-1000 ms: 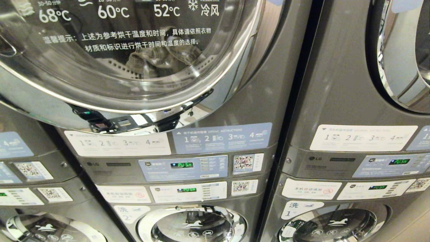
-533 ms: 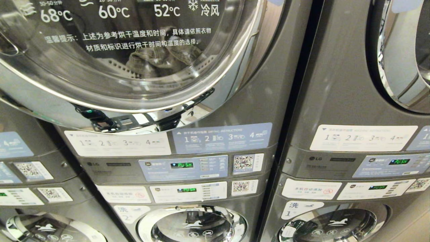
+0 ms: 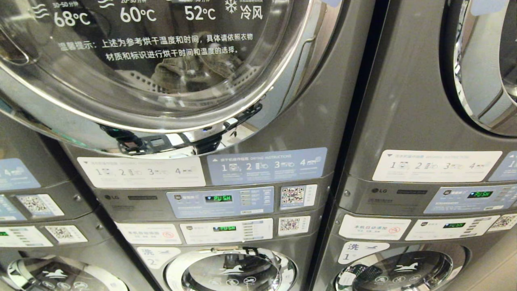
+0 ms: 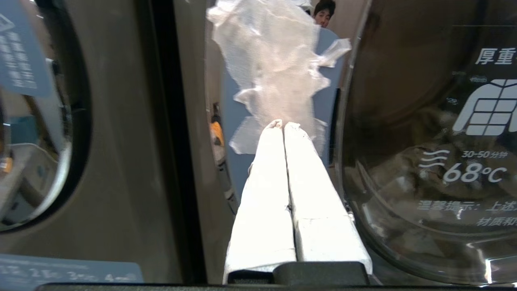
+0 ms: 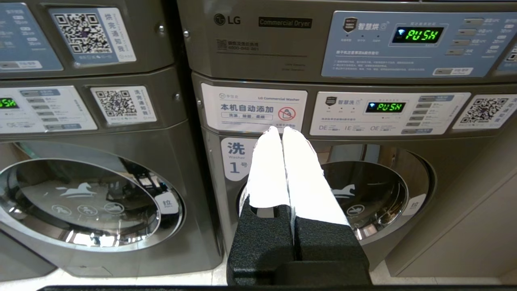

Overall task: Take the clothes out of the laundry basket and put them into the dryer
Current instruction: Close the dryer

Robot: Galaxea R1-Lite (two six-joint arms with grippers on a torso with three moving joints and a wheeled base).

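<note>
Clothes [image 3: 190, 70] lie heaped in the drum behind the dryer's glass door [image 3: 153, 60]. Beside that door's chrome rim, the left gripper [image 4: 282, 125] points mostly sideways with jaws pressed together, empty. The right gripper [image 5: 281, 130], also clamped shut, hangs before washer number 1 [image 5: 363, 194].

Dryer door [image 3: 161, 81]: glass cut off along the top and left of the head view; reflections and printed text veil the clothes [image 3: 190, 72] in the drum, so their kind can't be told. Neither arm shows there. Lower washer windows [image 3: 232, 270] are clipped at the bottom edge. In the left wrist view, the pale crumpled patch [image 4: 278, 68] past the closed fingertips is too blurred to identify.
</note>
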